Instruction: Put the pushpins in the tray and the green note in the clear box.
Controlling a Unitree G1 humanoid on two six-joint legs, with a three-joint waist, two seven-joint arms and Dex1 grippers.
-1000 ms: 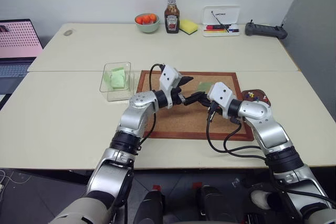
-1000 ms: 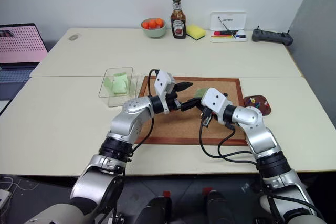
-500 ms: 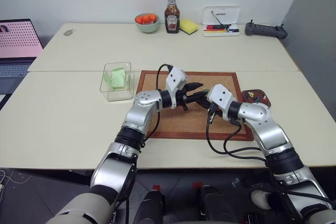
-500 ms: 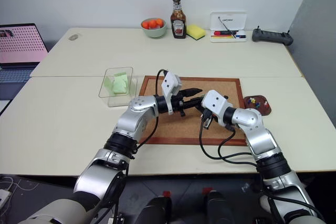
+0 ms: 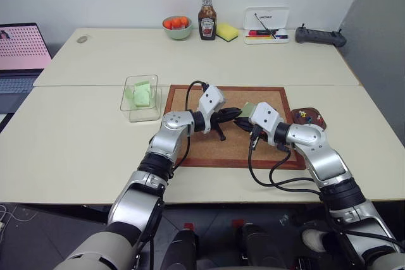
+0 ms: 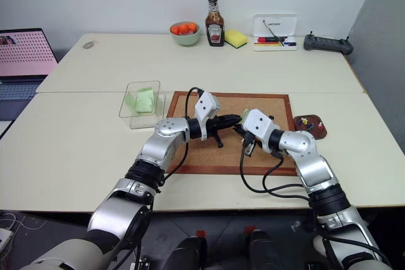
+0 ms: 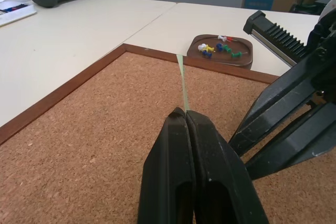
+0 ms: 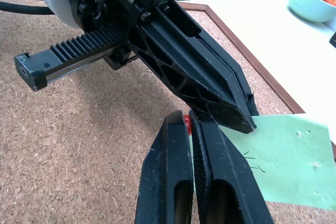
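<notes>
Nearest to me, both arms reach in over the cork board (image 5: 209,147), whose wooden frame lies on the pale table (image 5: 76,150). My left gripper (image 5: 236,112) has its fingers pressed together, pinching the edge of the green note (image 8: 278,161); in the left wrist view the note runs edge-on as a thin pale line away from the fingertips. My right gripper (image 8: 190,121) meets it tip to tip, its fingers also pressed together, and between them I see a red pushpin (image 8: 186,123) at the note's corner. The note stands lifted off the cork between the two grippers.

Just past the board's right edge sits the tray (image 7: 247,59), with several pushpins (image 7: 218,48) already lying in it, white, yellow, blue, green and red. Off the board's left corner stands the clear box (image 5: 130,109), with pale green slips inside.

Far back along the wall I see a green bowl of oranges (image 5: 177,28), a ketchup bottle (image 5: 207,13), a yellow sponge (image 5: 227,31), a white tray with markers (image 5: 267,17) and a dark controller (image 5: 321,36).
</notes>
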